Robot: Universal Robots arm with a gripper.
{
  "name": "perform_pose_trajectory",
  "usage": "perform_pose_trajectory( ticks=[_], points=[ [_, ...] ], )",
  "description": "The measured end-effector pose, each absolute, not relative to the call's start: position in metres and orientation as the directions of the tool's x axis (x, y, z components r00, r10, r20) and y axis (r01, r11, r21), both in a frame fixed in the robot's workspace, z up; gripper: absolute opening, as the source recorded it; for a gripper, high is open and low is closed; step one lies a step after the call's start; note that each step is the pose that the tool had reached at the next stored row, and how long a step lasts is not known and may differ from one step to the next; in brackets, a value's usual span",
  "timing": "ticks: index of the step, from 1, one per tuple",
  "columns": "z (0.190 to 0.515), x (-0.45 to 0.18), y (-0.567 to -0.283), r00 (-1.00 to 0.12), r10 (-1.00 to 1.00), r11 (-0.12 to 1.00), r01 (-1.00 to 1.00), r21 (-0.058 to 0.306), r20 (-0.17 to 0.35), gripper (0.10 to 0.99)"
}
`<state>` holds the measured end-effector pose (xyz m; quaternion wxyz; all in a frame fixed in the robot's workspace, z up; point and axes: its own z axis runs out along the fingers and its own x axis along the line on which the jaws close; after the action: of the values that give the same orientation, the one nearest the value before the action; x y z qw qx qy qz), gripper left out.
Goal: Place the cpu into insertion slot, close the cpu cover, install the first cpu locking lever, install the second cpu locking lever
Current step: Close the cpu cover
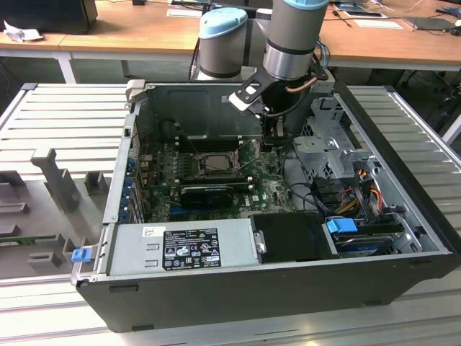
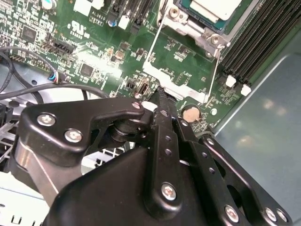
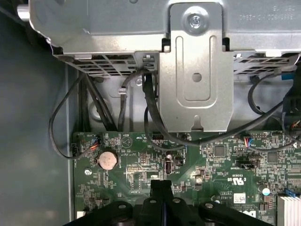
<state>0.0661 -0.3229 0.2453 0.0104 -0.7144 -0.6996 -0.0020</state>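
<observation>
End effector [image 2: 159, 95] fingers are pressed together on nothing, low over the green board [image 2: 183, 54] inside the open computer case [image 1: 216, 295]. To my eye that suits pushing rather than carrying. The cpu [image 2: 214, 7] already lies flat in the insertion slot [image 2: 195, 26], near the middle of the exterior view and a little toward that view's left of the tips. The cpu cover [image 2: 176, 84], a silvery plate as far as I can tell, sits just ahead of them.
</observation>
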Motion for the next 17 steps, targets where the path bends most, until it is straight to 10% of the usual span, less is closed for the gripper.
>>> perform_pose_trajectory(
  ticks=[17],
  points=[
    [0.245,0.048,-0.323,0.021,1.000,-0.021,1.000,-0.012,0.017,0.106]
  ],
)
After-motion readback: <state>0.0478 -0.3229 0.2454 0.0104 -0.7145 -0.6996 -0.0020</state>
